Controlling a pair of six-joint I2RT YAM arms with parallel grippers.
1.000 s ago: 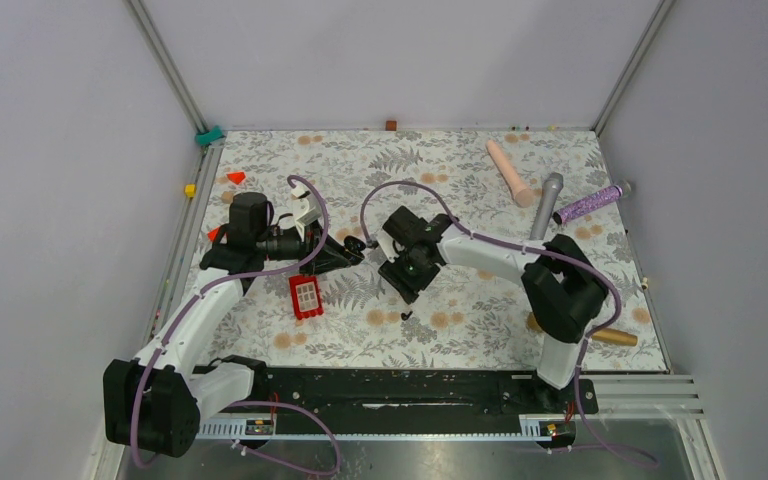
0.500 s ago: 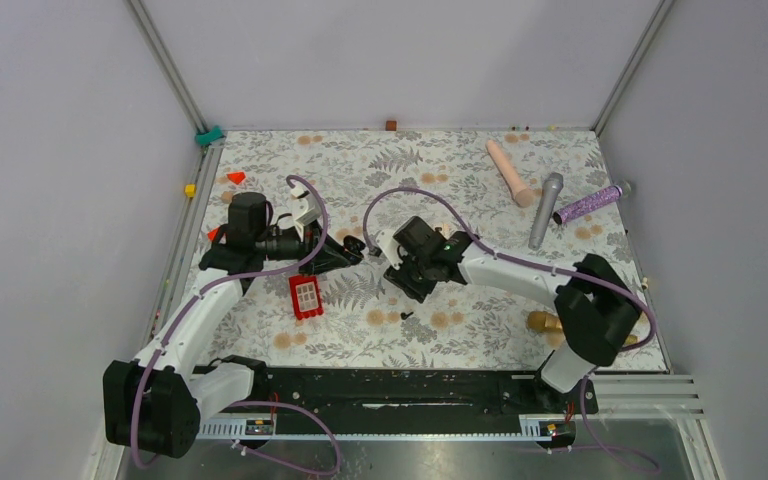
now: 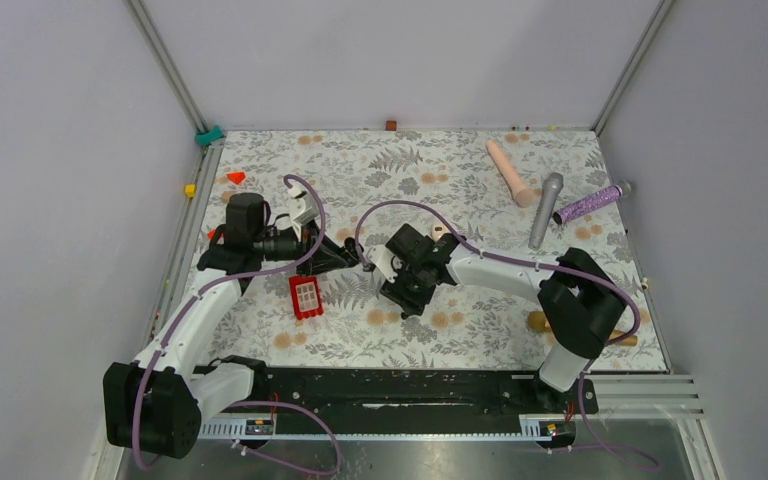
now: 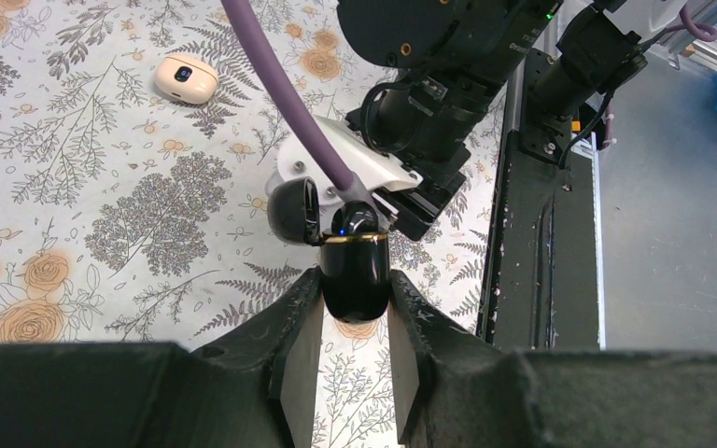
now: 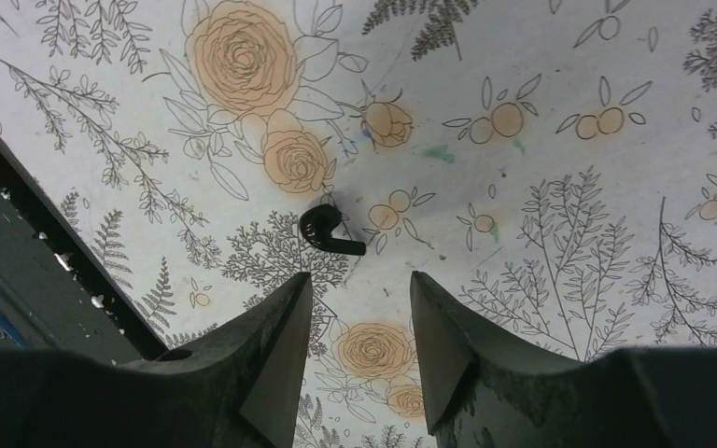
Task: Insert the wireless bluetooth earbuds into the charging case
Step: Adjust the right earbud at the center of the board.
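Grey walls [image 3: 410, 60] enclose a floral-print surface [image 3: 440, 170]. The left tool [image 4: 355, 285] clamps the black charging case [image 4: 355, 266], its lid open. The right tool [image 5: 359, 278] hangs parted and empty just over one black earbud [image 5: 329, 231] lying on the print.

Light is bright, even and diffuse, falling from above. In the top view the floral table cover [image 3: 480, 165] is sharp throughout, shadows under the arms are faint and soft-edged, and the frame posts lean outward toward the corners. In the left wrist view the glossy black charging case [image 4: 355, 275] carries small pale highlights and a blue glowing dot. The left gripper [image 4: 355, 283] is dark and soft-focused. In the right wrist view the earbud [image 5: 329, 231] casts a faint shadow, and the right gripper [image 5: 359, 278] looks blurred and underlit.
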